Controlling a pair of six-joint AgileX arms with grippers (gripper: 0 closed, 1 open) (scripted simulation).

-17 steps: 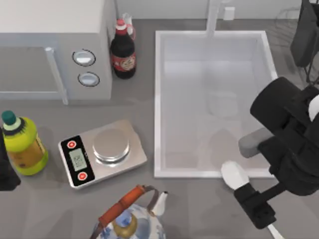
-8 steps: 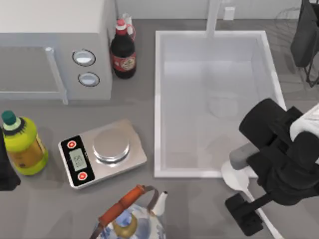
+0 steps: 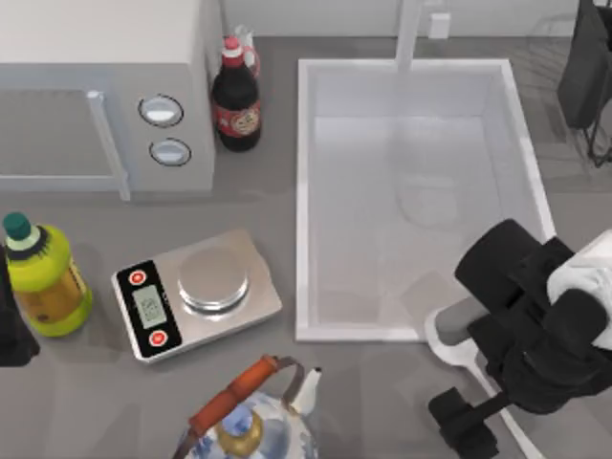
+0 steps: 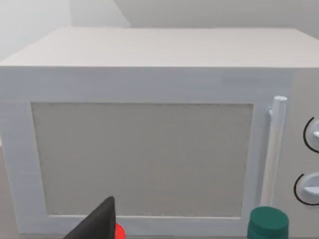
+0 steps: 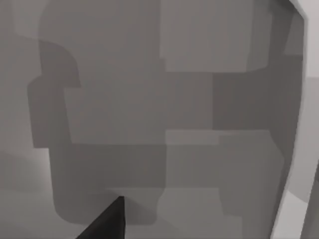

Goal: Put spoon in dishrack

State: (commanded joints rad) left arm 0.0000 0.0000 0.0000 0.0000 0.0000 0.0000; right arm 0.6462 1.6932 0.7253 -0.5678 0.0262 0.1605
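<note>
Top view, left to right: left arm parked at the left table edge beside a yellow-green bottle with a teal cap (image 3: 40, 277), its claw state impossible to tell; a white microwave (image 3: 105, 96); a silver kitchen scale (image 3: 196, 292); a dark cola bottle (image 3: 235, 100); a blue-patterned kettle with an orange handle (image 3: 251, 421); a white rectangular sink basin (image 3: 304, 191). The plain white spoon (image 3: 449, 335) lies on the grey counter by the basin's lower right corner, its handle running under the right gripper (image 3: 464, 430), which sits low over it; whether that claw is closed cannot be told. The thin dark-wire dishrack (image 3: 547, 43) stands at the top right corner, well apart from the spoon.
</note>
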